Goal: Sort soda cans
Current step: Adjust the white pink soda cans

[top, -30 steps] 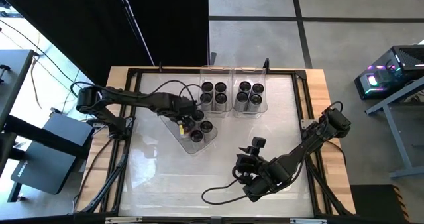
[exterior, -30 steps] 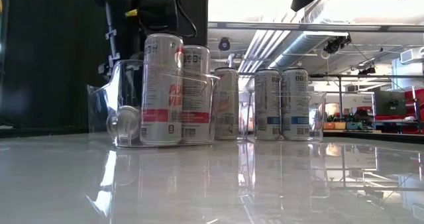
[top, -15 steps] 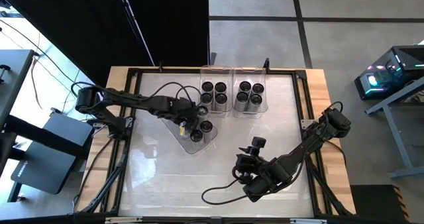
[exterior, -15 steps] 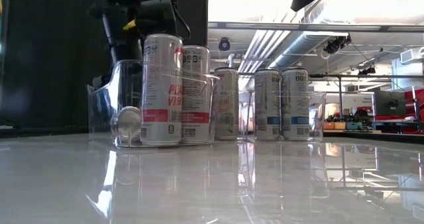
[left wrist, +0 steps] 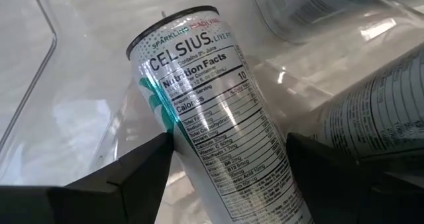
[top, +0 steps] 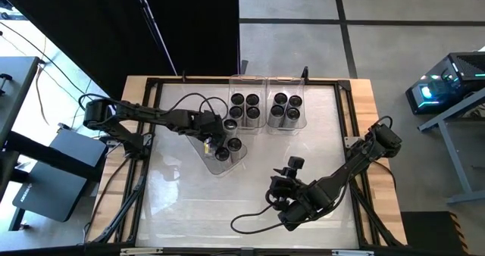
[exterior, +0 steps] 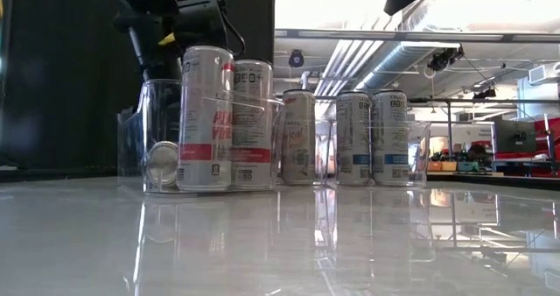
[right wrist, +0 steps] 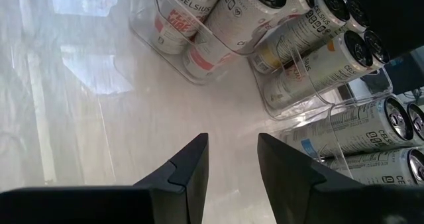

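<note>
Three clear bins (top: 248, 110) holding eleven Celsius cans (top: 281, 99): left gripper (top: 212, 137) is clasping one can (left wrist: 218, 131) in the angled bin (top: 214, 165); right gripper (right wrist: 232, 168) is idling parted, empty.

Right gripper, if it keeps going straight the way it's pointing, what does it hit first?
Probably bare table first: the right gripper, jaws apart and empty, aims at open surface. Beyond lies the nearest clear bin of cans, though depth is hard to judge.

the can (left wrist: 218, 111) in the left wrist view reads "celsius", "sparkling", "live fit" and "nutrition facts", with "calories" and "10" below. "celsius" also stands on a can (right wrist: 199, 2) in the right wrist view.
</note>
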You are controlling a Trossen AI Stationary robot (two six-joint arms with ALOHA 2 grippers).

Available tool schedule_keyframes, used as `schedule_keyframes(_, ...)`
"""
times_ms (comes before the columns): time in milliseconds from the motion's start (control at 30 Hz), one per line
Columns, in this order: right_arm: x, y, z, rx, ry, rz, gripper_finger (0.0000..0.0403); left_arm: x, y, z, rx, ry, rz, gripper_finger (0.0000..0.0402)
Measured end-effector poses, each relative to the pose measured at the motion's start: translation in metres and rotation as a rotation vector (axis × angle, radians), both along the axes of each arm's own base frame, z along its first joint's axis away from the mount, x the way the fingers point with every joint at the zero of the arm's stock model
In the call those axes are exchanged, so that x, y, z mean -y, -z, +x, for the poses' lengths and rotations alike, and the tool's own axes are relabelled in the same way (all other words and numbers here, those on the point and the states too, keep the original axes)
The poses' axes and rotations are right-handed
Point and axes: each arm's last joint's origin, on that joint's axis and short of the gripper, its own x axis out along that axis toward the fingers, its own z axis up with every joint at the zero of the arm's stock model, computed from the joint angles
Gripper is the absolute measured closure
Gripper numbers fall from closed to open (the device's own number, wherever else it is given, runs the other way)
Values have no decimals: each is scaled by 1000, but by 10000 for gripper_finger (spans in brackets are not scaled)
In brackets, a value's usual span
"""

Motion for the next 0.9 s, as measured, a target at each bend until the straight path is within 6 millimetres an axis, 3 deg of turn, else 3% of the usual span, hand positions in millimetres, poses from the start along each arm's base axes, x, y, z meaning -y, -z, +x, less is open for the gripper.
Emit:
schedule_keyframes(600,-1,1,0,-22,-4,31,277,2,-1,-5,-67,83,-32,160)
schedule_keyframes(900,-1,1,0,-23,-5,30,277,1,-24,0,-114,150,-45,184)
